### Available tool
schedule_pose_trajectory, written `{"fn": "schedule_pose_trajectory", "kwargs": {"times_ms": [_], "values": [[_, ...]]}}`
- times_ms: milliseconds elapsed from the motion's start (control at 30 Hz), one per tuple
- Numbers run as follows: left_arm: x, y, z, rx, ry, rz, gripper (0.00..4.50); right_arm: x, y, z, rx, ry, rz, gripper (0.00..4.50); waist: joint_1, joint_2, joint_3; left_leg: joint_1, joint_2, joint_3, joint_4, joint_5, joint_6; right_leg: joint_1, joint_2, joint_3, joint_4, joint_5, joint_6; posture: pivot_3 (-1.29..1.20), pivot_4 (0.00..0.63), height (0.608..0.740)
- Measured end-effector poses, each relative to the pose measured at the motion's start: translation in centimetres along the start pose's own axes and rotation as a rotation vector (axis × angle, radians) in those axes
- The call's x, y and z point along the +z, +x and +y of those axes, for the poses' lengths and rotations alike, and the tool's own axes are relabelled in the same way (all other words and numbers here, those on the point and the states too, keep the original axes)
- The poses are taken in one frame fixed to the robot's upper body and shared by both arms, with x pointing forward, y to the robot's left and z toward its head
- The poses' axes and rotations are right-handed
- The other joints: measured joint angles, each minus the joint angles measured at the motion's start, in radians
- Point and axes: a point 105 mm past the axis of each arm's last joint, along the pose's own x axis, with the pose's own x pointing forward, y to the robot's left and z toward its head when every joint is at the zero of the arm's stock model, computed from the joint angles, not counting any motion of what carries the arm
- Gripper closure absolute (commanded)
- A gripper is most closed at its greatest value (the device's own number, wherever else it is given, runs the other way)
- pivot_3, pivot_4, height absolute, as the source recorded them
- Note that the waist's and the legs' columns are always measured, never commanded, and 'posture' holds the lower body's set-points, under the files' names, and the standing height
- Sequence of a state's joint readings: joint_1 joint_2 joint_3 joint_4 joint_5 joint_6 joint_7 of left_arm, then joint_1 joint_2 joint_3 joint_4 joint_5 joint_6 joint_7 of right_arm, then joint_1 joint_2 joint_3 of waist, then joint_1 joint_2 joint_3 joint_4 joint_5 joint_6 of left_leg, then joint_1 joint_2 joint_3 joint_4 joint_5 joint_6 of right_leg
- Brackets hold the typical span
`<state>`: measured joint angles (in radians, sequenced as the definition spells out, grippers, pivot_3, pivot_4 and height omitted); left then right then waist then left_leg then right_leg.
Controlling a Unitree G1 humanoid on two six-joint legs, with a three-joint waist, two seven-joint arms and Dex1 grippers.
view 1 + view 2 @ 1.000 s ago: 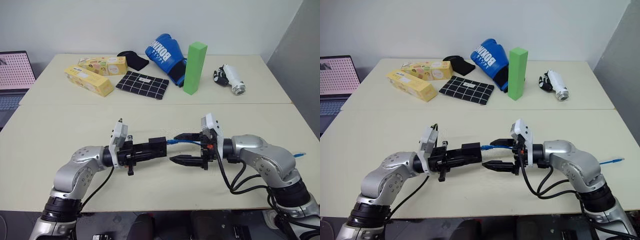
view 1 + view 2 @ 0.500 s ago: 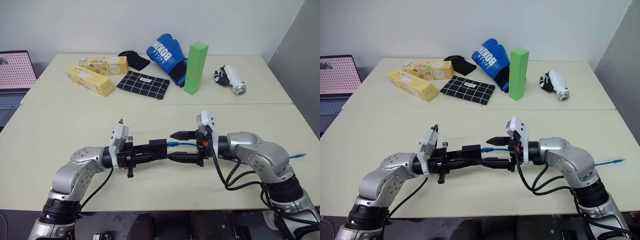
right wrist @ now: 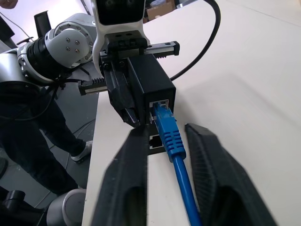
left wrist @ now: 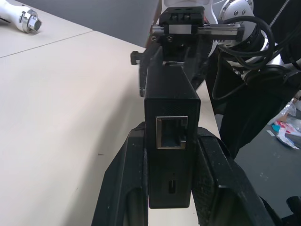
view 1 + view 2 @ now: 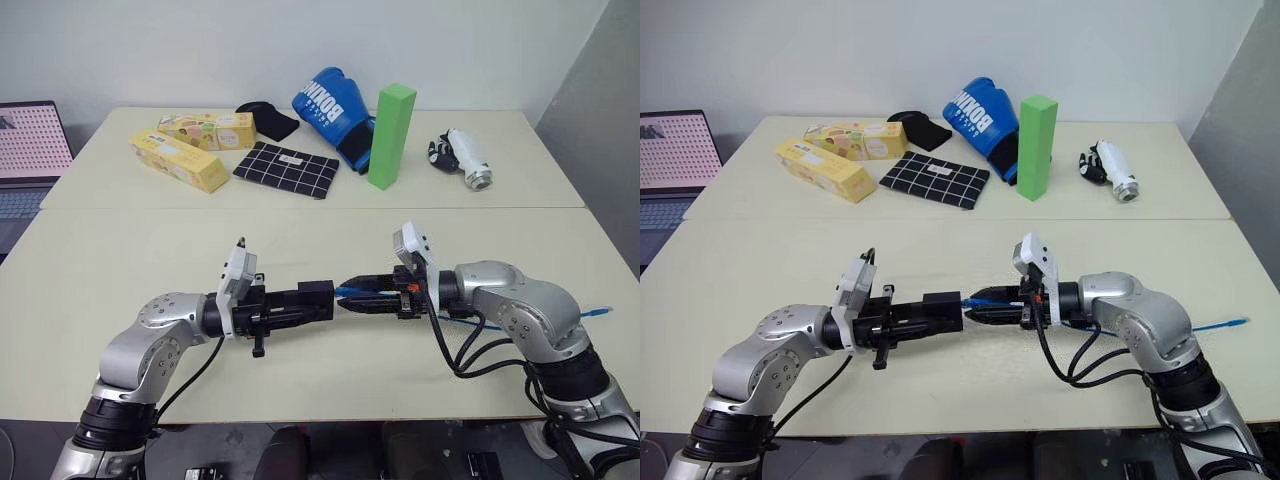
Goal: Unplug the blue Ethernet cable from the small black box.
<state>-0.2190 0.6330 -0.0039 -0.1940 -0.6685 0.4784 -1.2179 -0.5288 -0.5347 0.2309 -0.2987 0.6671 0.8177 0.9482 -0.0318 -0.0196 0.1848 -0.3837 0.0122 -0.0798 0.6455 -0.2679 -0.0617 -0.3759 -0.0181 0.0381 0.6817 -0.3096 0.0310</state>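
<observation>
A: What is nearest the robot?

B: Above the front of a cream table (image 5: 100,260), the left gripper (image 5: 318,300) is clamped on a tiny matte black plastic box (image 5: 318,297). A thin bright blue Ethernet cable (image 3: 170,141) is plugged into the box's far face. The right gripper (image 5: 350,291) faces it, black fingers (image 3: 209,165) drawn close on either side of the cable's boot; I cannot tell whether they touch it.

A: And farther back?

B: A black checked cloth pouch (image 5: 285,169), yellow cartons (image 5: 180,160), a blue boxing glove (image 5: 330,105) and an upright green block (image 5: 388,135).
</observation>
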Motion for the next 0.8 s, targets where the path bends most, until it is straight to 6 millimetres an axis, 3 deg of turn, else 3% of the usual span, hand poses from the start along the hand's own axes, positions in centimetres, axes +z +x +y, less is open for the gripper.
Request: {"fn": "schedule_pose_trajectory", "kwargs": {"times_ms": [67,467,533,700,800], "values": [[-0.02,-0.08,-0.02,0.001,0.001,0.003,3.7,0.01,-0.06,0.13,0.014,-0.001,0.003,4.47,0.0,0.0,0.0,0.0,0.0,0.0,0.0,0.0,0.0,0.0,0.0,0.0,0.0,0.0,0.0,0.0,0.15,0.74],[-0.25,-0.16,-0.65,-0.017,0.006,0.025,3.7,-0.32,-0.09,0.57,0.055,0.015,0.022,4.5,0.0,0.0,0.0,0.0,0.0,0.0,0.0,0.0,0.0,0.0,0.0,0.0,0.0,0.0,0.0,0.0,0.15,0.74],[-0.26,-0.14,-0.66,-0.018,0.003,0.023,3.7,-0.31,-0.12,0.61,0.059,0.015,0.023,3.79,0.0,0.0,0.0,0.0,0.0,0.0,0.0,0.0,0.0,0.0,0.0,0.0,0.0,0.0,0.0,0.0,0.15,0.74],[-0.39,0.13,-0.84,-0.031,-0.01,0.022,3.7,-0.27,-0.14,0.73,0.071,0.011,0.022,2.7,0.0,0.0,0.0,0.0,0.0,0.0,0.0,0.0,0.0,0.0,0.0,0.0,0.0,0.0,0.0,0.0,0.15,0.74],[-0.41,0.16,-0.85,-0.032,-0.013,0.021,3.7,-0.28,-0.31,0.96,0.075,0.005,0.029,2.54,0.0,0.0,0.0,0.0,0.0,0.0,0.0,0.0,0.0,0.0,0.0,0.0,0.0,0.0,0.0,0.0,0.15,0.74]]}}
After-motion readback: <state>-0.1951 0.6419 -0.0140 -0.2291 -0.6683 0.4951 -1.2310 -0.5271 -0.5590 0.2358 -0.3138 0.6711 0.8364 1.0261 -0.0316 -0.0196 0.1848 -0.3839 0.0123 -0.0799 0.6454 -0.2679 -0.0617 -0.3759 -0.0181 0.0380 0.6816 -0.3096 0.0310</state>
